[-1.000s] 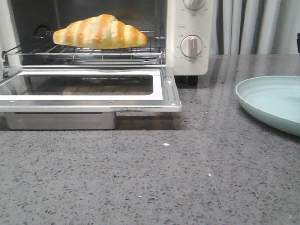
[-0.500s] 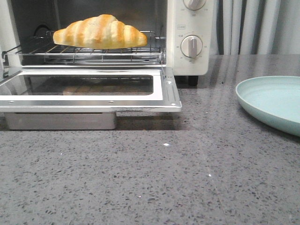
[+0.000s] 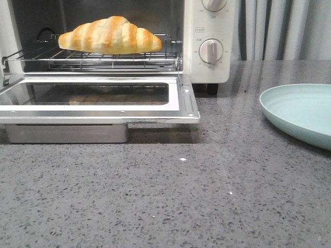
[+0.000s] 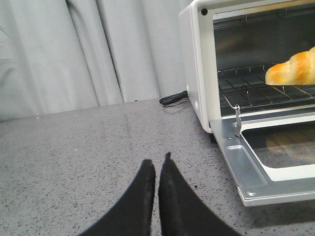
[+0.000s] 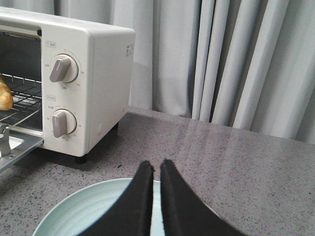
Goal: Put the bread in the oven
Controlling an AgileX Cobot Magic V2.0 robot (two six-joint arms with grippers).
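Note:
The golden, cream-striped bread (image 3: 109, 34) lies on the wire rack (image 3: 93, 58) inside the cream-white oven (image 3: 209, 31), whose glass door (image 3: 98, 98) hangs open and flat. The left wrist view shows one end of the bread (image 4: 291, 72) on the rack in the oven (image 4: 197, 64). My left gripper (image 4: 157, 162) is shut and empty over the counter, left of the oven door. My right gripper (image 5: 156, 164) is shut and empty above the far rim of the plate; the oven (image 5: 93, 83) and a tip of bread (image 5: 4, 97) show to its side. Neither gripper shows in the front view.
A pale green plate (image 3: 302, 111) sits on the grey speckled counter (image 3: 170, 196) right of the oven; it also shows in the right wrist view (image 5: 88, 216). Grey curtains (image 5: 231, 59) hang behind. A black power cord (image 4: 173, 99) lies beside the oven.

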